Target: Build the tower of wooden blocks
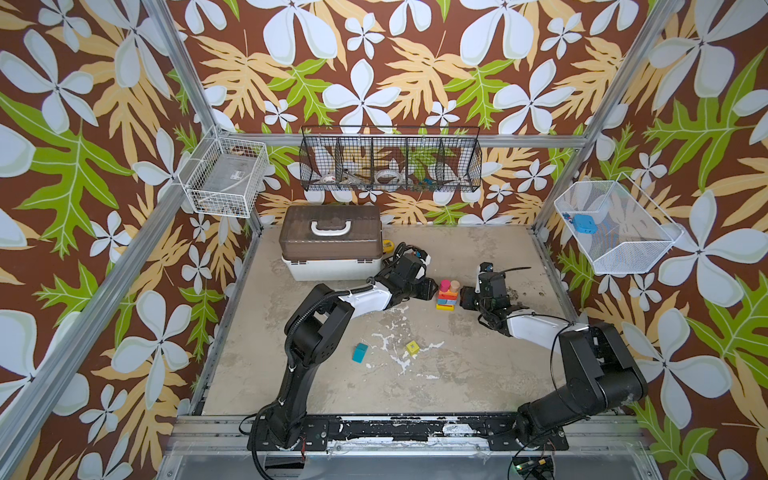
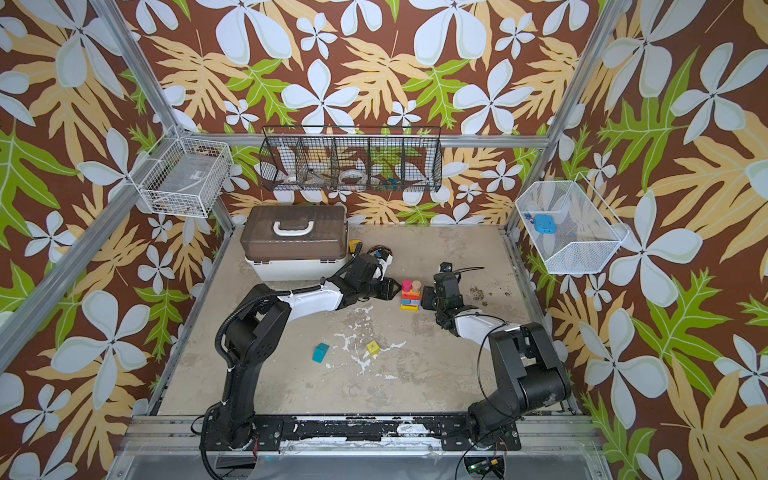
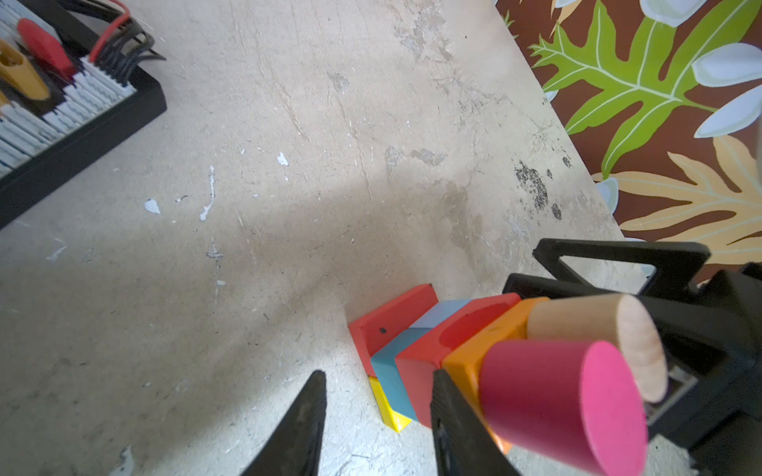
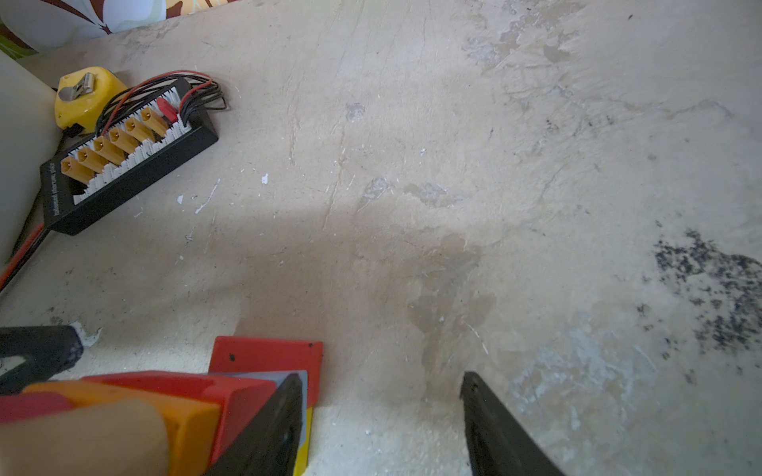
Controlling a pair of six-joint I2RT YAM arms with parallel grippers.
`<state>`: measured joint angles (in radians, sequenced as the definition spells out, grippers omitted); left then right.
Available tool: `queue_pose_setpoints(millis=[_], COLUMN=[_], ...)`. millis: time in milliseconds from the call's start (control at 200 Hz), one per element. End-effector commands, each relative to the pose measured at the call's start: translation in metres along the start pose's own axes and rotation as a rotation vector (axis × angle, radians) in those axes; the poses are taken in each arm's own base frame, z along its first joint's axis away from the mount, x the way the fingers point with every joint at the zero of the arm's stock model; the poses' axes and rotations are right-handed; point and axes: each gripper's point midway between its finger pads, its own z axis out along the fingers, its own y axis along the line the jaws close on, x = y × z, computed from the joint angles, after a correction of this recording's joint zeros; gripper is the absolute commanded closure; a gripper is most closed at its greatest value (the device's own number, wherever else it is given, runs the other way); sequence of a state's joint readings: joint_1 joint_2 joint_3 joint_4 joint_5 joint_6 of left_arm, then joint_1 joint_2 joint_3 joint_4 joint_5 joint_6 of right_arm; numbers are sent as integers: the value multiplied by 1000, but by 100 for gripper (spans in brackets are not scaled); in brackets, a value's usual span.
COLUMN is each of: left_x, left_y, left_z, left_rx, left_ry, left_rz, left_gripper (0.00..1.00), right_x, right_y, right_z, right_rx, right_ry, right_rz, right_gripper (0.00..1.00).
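Our tower (image 1: 447, 296) stands mid-table (image 1: 478, 374), built up to a pink cylinder (image 1: 445, 285) and tan cylinder (image 1: 455, 286), with the left gripper (image 3: 379, 375) and right gripper (image 4: 380, 376) flanking it, jaws apart and empty, while a teal block (image 1: 360, 352) and yellow cube (image 1: 412, 347) lie loose, not yet stacked.

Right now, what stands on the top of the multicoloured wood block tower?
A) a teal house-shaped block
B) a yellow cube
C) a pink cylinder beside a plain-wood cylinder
C: the pink cylinder and the plain-wood cylinder top the tower; the teal house-shaped block lies apart on the table.
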<state>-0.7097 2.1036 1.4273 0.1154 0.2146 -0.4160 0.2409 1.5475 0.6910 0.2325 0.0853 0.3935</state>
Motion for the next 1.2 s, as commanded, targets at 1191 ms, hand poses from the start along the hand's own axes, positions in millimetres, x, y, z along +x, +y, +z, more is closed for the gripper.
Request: queue_pose_setpoints(millis=[1191], left_x=[-34], left_y=[29], left_z=[-126], left_rx=[-222], left_ry=[-243], left_rz=[-19], left_gripper=[56], right_x=[-11], right_y=[-26], right_z=[-15], right_rx=[48], right_ry=[-84], right_rz=[103], right_gripper=[35])
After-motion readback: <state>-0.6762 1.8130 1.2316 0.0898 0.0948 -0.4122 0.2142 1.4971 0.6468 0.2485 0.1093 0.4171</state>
